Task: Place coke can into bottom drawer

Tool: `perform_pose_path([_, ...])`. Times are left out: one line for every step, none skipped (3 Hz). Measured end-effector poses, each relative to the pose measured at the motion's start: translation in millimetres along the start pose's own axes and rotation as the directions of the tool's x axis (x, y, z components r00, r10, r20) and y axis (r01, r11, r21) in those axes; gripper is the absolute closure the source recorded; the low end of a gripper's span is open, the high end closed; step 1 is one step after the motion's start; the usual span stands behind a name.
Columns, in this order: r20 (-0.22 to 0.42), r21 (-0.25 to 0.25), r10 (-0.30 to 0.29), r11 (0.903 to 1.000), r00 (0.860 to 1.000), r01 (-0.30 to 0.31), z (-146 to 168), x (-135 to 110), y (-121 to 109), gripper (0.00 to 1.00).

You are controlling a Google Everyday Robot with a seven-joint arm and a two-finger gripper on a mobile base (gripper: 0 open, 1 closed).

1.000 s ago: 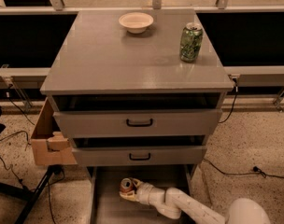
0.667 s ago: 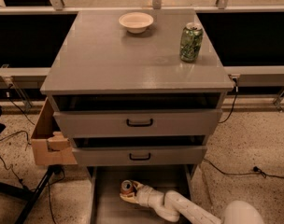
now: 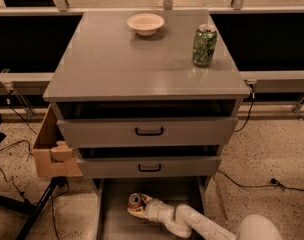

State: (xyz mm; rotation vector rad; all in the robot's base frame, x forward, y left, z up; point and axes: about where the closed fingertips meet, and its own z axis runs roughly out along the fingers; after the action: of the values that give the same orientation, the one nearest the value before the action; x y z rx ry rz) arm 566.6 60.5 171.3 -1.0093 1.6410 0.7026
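The coke can (image 3: 135, 200), red-orange with a silver top, stands upright inside the open bottom drawer (image 3: 116, 224), low over or on its grey floor near the front of the cabinet. My gripper (image 3: 140, 205) reaches into the drawer from the lower right and is opening around the can. The white arm (image 3: 192, 221) lies across the drawer's right part. The can's lower body is partly hidden by the gripper.
The two upper drawers with black handles (image 3: 149, 131) (image 3: 149, 168) stick out slightly above the bottom drawer. A green can (image 3: 204, 45) and a white bowl (image 3: 145, 23) stand on the cabinet top. A cardboard box (image 3: 53, 151) sits at the cabinet's left, with cables on the floor.
Almost nothing has changed. The can and gripper stay at the same spot in the bottom drawer; the arm's rear part has shifted very slightly.
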Motion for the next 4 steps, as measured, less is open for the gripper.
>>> perform_pose_path([0.001,-0.002,0.0,1.0,1.0,0.0,1.1,-0.6,1.0,0.51])
perform_pose_path([0.002,-0.004,0.001,1.0,1.0,-0.001,2.4,-1.3,2.1,0.28])
perform_pose_path([0.003,-0.006,0.001,1.0,1.0,-0.001,3.7,-2.0,3.1,0.05])
perform_pose_path([0.004,-0.007,0.001,1.0,1.0,-0.001,4.3,-2.3,3.7,0.0])
